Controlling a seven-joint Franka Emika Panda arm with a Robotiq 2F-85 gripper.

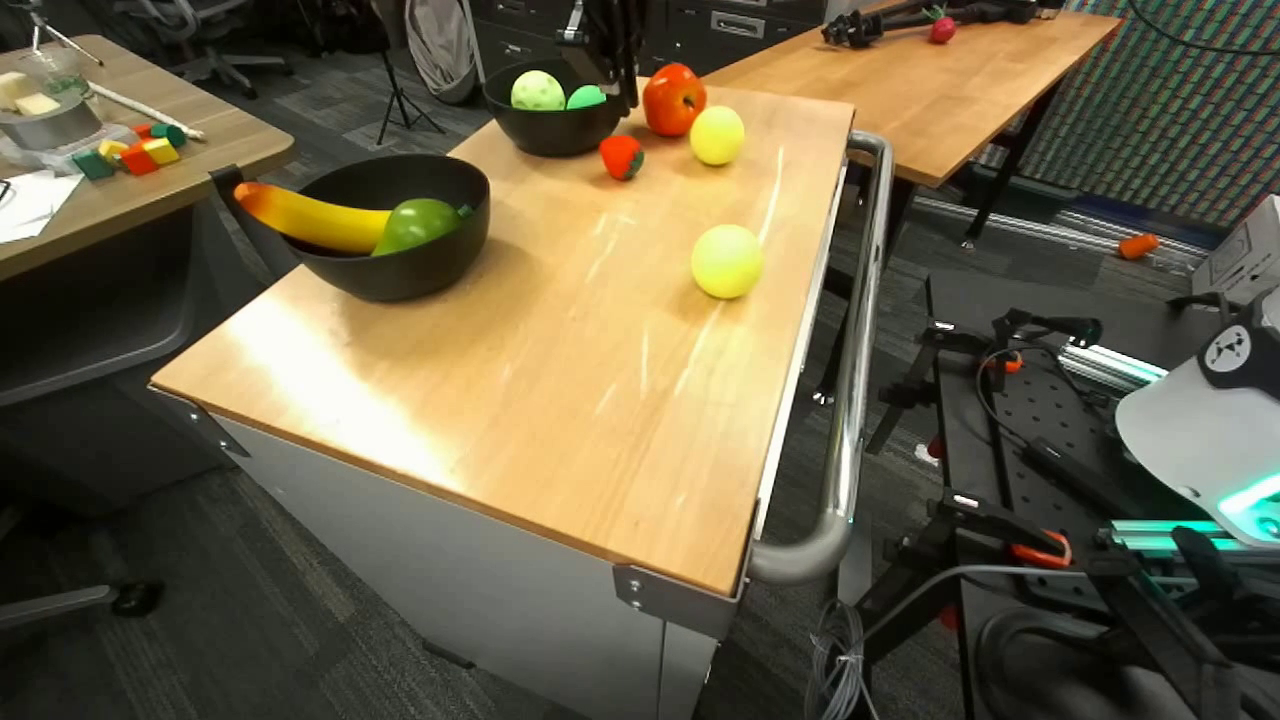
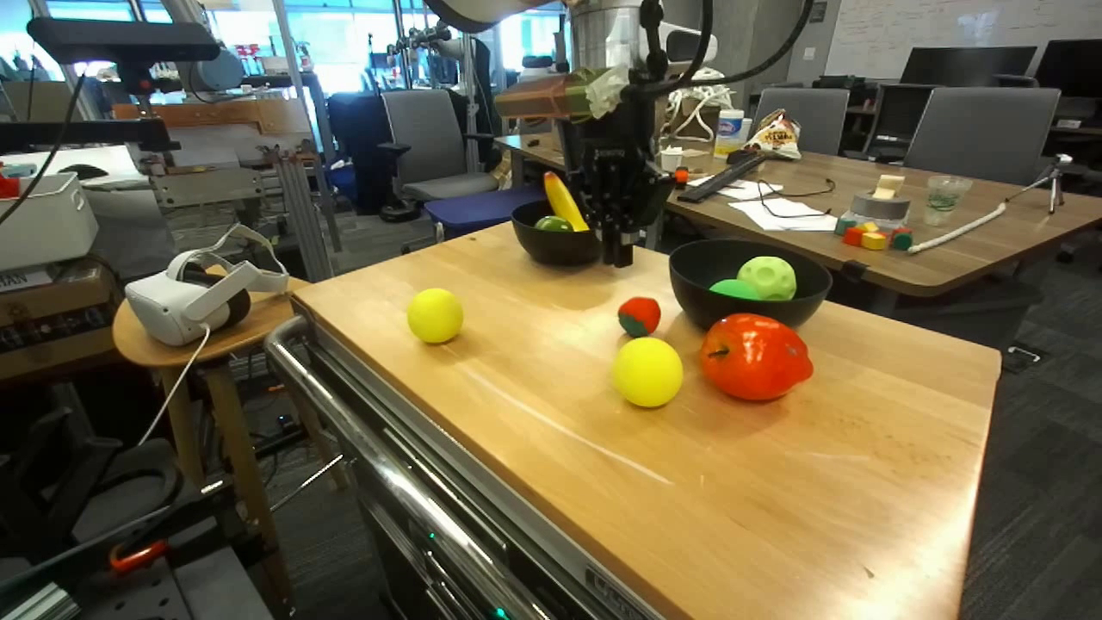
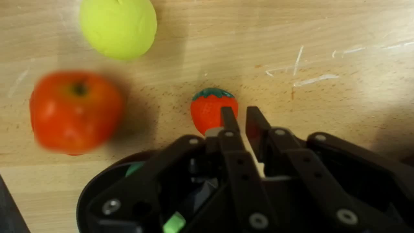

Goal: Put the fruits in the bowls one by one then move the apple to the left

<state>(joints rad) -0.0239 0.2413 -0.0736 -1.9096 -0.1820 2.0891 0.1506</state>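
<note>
Above a wooden cart top point(image 2: 775, 517), the gripper point(image 3: 240, 110) hangs near a loose strawberry point(image 3: 207, 111)

Its two fingers point(image 3: 230, 121) stand close together, with a slim gap between them and nothing held. From the wrist, one finger overlaps the edge of the strawberry, which lies on the cart top; an exterior view shows space between them.

One black bowl point(image 1: 390, 278) holds the banana point(image 1: 310, 220) and a green pear-shaped fruit point(image 1: 415, 226). The other black bowl point(image 1: 555, 132), just beside the strawberry, holds a pale green round fruit point(image 2: 768, 278) and a darker green fruit point(image 2: 734, 289). Outside the bowls, along with the strawberry, sit the apple point(image 2: 756, 357), glossy and red-orange, near that second bowl; a yellow round fruit point(image 2: 647, 372) beside the apple; and another yellow round fruit point(image 2: 435, 316) well apart.

The step in hand appears to be putting the fruits in the bowls, about half done; moving the apple left would come after. The strawberry looks like the likely next pick. That calls for spreading the fingers, shifting so it sits centered between them, then lowering without knocking the nearby bowl.
</note>
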